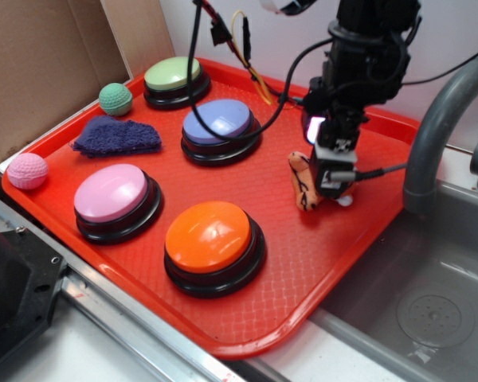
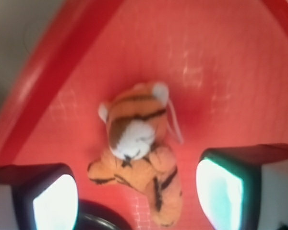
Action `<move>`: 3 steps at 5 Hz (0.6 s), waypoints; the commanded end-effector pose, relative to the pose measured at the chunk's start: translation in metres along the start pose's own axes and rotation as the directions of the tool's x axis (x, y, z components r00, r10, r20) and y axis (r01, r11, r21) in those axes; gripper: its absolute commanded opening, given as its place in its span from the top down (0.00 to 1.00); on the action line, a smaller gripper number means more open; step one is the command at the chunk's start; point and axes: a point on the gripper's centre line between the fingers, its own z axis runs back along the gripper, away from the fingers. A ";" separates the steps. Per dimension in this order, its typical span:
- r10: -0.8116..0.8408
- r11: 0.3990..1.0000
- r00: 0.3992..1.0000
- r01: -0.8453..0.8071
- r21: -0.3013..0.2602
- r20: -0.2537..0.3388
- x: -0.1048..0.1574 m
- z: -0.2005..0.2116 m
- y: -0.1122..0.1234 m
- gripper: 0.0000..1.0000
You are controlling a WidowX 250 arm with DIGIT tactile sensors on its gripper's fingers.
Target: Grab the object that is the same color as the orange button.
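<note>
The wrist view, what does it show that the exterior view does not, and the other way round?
Only the wrist view shows the tiger's white face and both fingers, spread at either side of it. Only the exterior view shows the orange button, the pink, purple and green buttons, two balls, a blue cloth and the sink. Both show the tiger, the gripper and the red tray.

The object, a small orange plush tiger [image 1: 304,189] [image 2: 137,153], has black stripes, a white muzzle and white-tipped ears. It lies on its back on the red tray, face up in the wrist view, toward the tray's far right side. The orange button [image 1: 213,243], a large glossy dome on a black round base, sits upright at the tray's front, well apart from the tiger.
</note>
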 end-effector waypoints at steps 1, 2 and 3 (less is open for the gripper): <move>-0.028 0.999 1.000 0.028 0.016 -0.014 0.002 -0.016 -0.014 0.00; -0.029 1.000 0.997 0.029 -0.008 -0.074 0.003 -0.034 -0.014 0.84; -0.017 1.000 0.998 0.016 -0.016 -0.062 -0.002 -0.029 -0.015 1.00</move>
